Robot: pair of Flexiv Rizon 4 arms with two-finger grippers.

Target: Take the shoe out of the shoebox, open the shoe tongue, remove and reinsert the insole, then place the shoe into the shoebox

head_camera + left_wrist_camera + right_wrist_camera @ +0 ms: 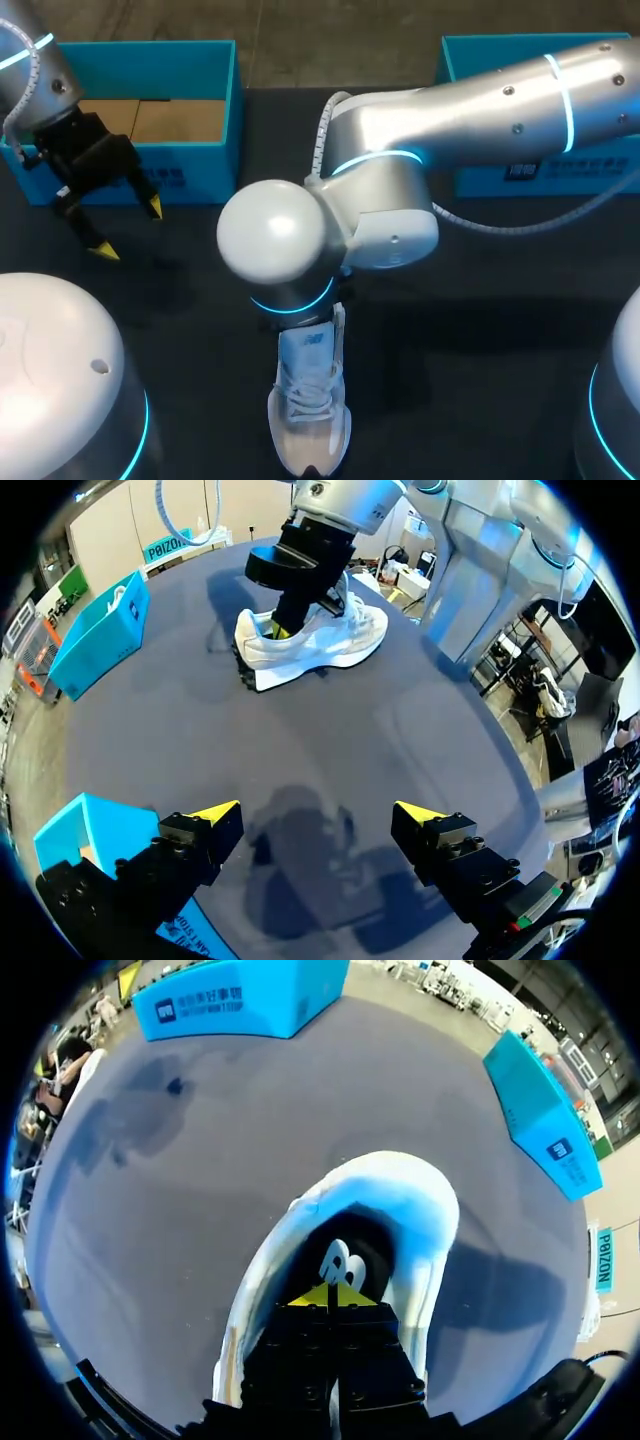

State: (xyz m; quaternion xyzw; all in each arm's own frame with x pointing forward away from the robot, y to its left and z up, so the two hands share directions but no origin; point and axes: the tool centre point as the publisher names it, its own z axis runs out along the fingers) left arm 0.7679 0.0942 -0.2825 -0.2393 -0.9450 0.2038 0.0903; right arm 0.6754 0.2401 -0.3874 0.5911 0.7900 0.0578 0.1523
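While standing sole-down well apart from the shoebox [190,180], on its robot side, points toe of white laced shoe [310,420] away from it, long axis likewise. Shows right gripper [331,1295] pinched together inside shoe opening; left gripper [129,228] wide, just before shoebox.

My left tool [128,228] hangs low at my left, angled downward, its yellow fingertips [215,811] spread wide apart. My right arm [500,100] crosses past the middle, wrist bent straight down; my right tool [330,1296] has its tips pressed together.
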